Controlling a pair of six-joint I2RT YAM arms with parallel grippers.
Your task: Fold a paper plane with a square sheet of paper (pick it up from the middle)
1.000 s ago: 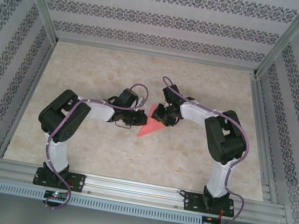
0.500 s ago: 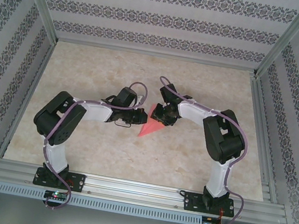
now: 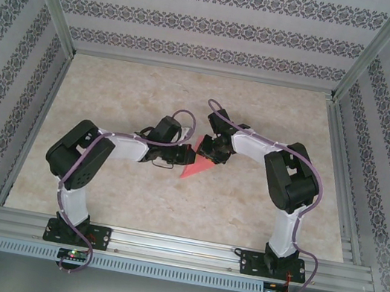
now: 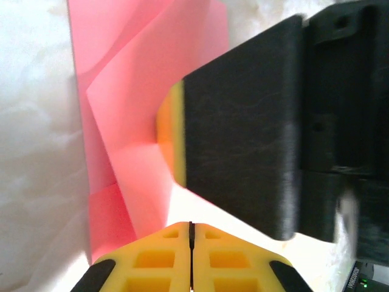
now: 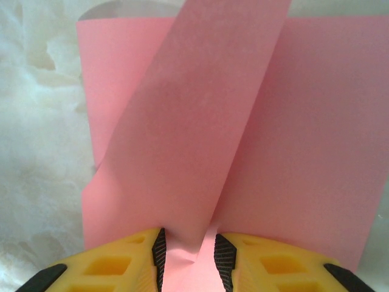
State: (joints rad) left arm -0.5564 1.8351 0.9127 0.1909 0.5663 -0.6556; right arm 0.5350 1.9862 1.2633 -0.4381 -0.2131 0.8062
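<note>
The square sheet of paper (image 3: pixel 191 168), salmon-pink and partly folded to a point, lies at mid-table between both arms. My left gripper (image 3: pixel 179 157) is at the paper's left edge. In the left wrist view its yellow jaws (image 4: pixel 191 226) are shut with nothing between them, just off the paper (image 4: pixel 121 115). My right gripper (image 3: pixel 206 152) is on the paper's far end, and its black finger with a yellow pad (image 4: pixel 243 121) presses down on the sheet. In the right wrist view its jaws (image 5: pixel 187 250) stand apart, with a raised folded flap (image 5: pixel 194 121) running between them.
The marble-pattern table (image 3: pixel 113 94) is walled by patterned panels (image 3: pixel 201 22) at the back and sides. An aluminium rail (image 3: pixel 177 247) with both arm bases runs along the near edge.
My left arm has shifted its elbow, and its gripper has edged slightly right toward the paper. The paper and the right gripper have stayed in place.
</note>
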